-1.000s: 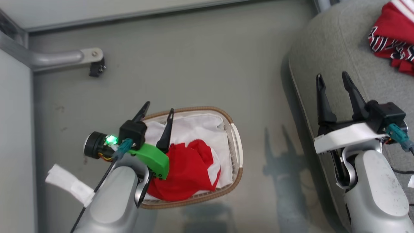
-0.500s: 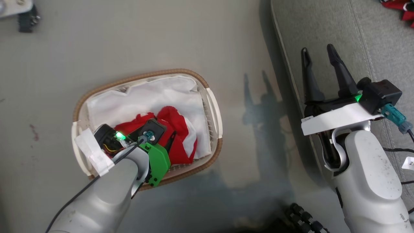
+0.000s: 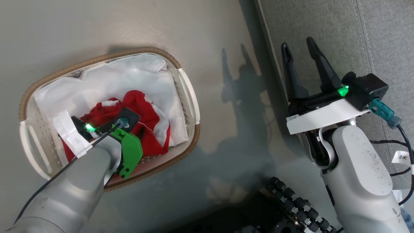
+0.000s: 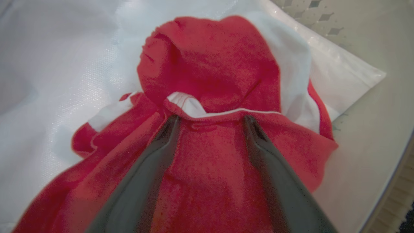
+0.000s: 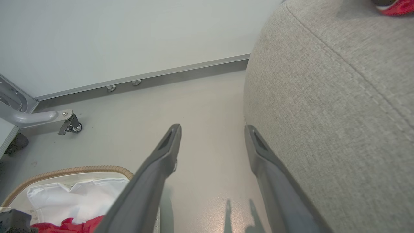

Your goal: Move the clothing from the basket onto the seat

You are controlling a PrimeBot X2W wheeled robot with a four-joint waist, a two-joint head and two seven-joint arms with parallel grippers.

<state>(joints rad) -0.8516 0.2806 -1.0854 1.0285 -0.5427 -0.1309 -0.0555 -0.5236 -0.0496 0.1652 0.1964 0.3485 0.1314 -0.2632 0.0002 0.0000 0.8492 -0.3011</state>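
**BASKET CONTENTS AND HAND STATE**

The oval white basket [image 3: 97, 59], with brown woven rim and white liner [image 3: 129, 74], contains one crumpled red-and-white garment [image 3: 145, 106]. The left hand [image 4: 210, 119] is spread wide, fingertips on the red fabric, nothing clamped. The right hand [image 3: 297, 42], at 3 o'clock from the basket, is wide and empty at the edge of the grey woven seat [image 3: 355, 29].

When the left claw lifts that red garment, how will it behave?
The red garment lies crumpled in soft folds, so it will likely hang limp. Thin cloth, probably light. The open left claw straddles one fold; the rest may trail.
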